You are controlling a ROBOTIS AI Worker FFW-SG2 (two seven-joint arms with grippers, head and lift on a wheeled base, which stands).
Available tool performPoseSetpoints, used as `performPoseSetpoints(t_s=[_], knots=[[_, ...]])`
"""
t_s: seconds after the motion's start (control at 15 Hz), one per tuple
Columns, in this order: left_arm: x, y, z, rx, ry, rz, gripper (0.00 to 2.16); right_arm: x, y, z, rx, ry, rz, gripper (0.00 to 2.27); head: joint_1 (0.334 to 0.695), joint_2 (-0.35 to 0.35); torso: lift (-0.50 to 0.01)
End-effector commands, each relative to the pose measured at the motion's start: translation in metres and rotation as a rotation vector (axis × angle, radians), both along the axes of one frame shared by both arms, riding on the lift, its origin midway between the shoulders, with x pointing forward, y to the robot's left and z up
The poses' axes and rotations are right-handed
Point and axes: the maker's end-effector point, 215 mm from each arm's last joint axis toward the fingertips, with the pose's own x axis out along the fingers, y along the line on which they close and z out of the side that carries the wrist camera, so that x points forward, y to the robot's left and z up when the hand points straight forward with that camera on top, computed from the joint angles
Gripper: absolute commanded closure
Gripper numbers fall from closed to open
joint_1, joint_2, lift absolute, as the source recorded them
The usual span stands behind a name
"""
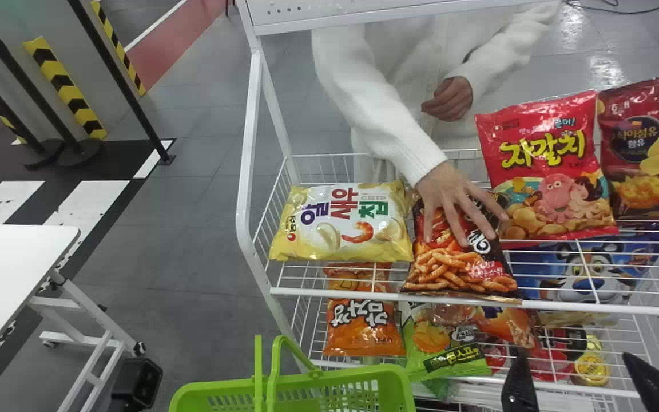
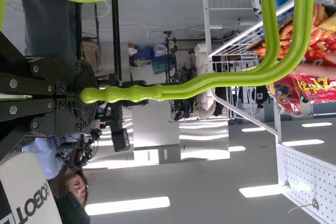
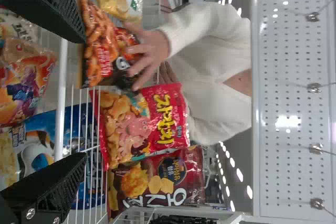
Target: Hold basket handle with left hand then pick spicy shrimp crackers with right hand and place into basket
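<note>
Red-black spicy shrimp crackers beyond and left of right claw, fingers spread.

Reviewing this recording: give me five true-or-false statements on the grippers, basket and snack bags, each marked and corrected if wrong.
1. The left gripper is closed on the handle of the green plastic basket. True.
2. The right gripper already holds the dark bag of orange, stick-shaped crackers. False: its fingers are apart with nothing between them.
3. A person's hand is on that dark bag. True.
4. The red bag with a pink octopus lies in the basket. False: it is on the white wire rack.
5. In the head view, the yellow-and-white bag lies left of the dark bag. True.
</note>
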Motion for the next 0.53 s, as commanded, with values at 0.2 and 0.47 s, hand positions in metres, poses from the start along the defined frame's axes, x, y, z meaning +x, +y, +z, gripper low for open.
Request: performPoseSetpoints(t_s=[0.2, 0.47], knots=[[-0.005, 0.002, -0.001, -0.008, 0.011, 0.010, 2.14, -0.013, -0.014, 0.007, 0.093, -0.023, -0.007, 0.08, 0.695, 0.271, -0.007], [-0.003, 0.007, -0.002, -0.004, 0.012, 0.027, 2.14, -0.025, -0.017, -0.002, 0.067, -0.022, -0.020, 0.11, 0.695, 0.266, -0.007]])
